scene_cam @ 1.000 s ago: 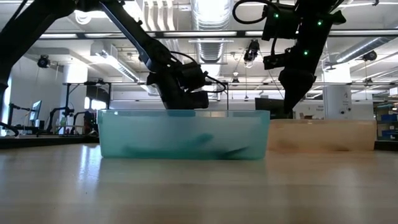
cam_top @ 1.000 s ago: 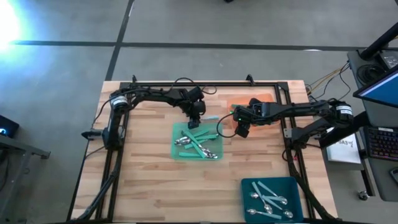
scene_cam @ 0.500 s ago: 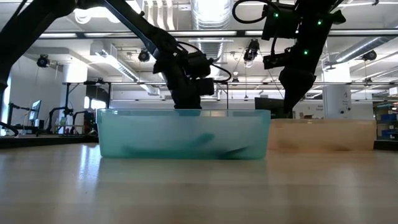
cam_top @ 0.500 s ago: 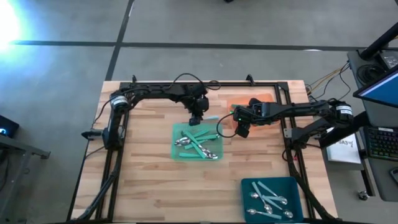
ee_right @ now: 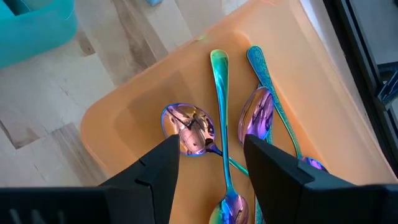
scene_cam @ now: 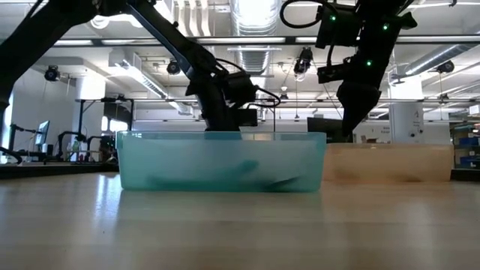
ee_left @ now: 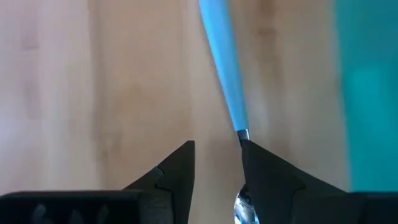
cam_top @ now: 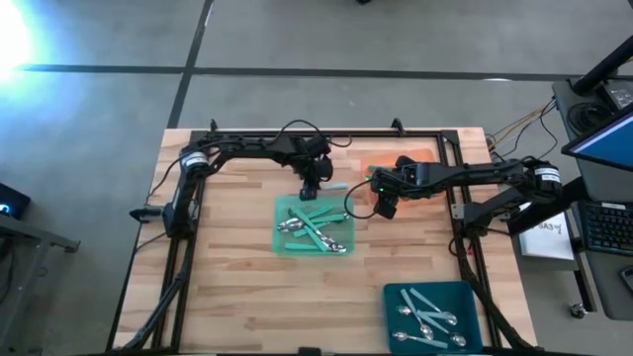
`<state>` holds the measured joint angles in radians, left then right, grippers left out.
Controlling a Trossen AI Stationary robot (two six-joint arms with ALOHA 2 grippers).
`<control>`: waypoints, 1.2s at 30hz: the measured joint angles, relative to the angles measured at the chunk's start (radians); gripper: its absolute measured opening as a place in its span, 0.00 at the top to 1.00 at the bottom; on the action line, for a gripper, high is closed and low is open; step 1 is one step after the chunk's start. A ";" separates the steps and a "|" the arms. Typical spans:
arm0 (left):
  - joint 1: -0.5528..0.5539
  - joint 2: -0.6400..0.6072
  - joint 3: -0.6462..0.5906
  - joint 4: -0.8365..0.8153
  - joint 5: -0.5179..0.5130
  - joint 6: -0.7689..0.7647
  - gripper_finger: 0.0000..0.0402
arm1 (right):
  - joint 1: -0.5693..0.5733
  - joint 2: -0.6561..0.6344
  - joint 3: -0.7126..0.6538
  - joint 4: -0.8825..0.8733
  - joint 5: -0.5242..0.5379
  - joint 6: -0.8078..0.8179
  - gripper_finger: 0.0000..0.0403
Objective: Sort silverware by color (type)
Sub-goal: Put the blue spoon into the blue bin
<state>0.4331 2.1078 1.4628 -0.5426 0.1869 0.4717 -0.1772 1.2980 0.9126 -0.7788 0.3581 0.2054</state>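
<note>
Sorting partway: green tray [cam_top: 282, 237] at frame centre holds mixed silverware [cam_top: 315, 229]; dark teal tray [cam_top: 473, 297] lower right holds silver spoons; orange tray [ee_right: 124, 118] holds iridescent ones.

Left gripper [ee_left: 216, 163] jaws parted, teal-handled spoon [ee_left: 225, 74] on wood just beside one finger, not gripped. Left wrist view shows this.

Right gripper [ee_right: 210, 163] part open, empty, above orange tray.

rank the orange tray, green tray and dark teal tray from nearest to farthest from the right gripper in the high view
1. Orange tray: directly under the right gripper, at the table's far side.
2. Green tray: beside it, mid-table, toward the left arm.
3. Dark teal tray: farthest, at the table's near right corner.
</note>
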 joint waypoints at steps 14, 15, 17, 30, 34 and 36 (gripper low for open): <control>0.039 -0.003 -0.004 -0.012 -0.058 0.000 0.71 | 0.000 0.000 -0.001 0.000 0.000 -0.007 0.58; 0.039 -0.003 -0.004 -0.015 -0.058 0.014 0.71 | 0.000 0.000 -0.001 -0.001 0.000 -0.007 0.58; 0.039 -0.003 -0.004 -0.021 -0.059 0.049 0.71 | 0.000 0.000 -0.001 -0.001 0.000 -0.007 0.58; 0.028 0.003 0.067 0.012 -0.014 -0.302 0.71 | 0.000 0.000 -0.002 0.000 0.000 0.003 0.58; 0.027 0.007 0.083 0.068 -0.014 -0.395 0.71 | 0.000 0.000 -0.002 0.000 0.000 0.002 0.58; 0.027 0.024 0.094 0.082 -0.024 -0.417 0.71 | 0.000 0.000 -0.002 0.000 0.000 0.002 0.58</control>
<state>0.4603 2.1317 1.5565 -0.4608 0.1624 0.0549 -0.1768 1.2980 0.9104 -0.7792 0.3584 0.2074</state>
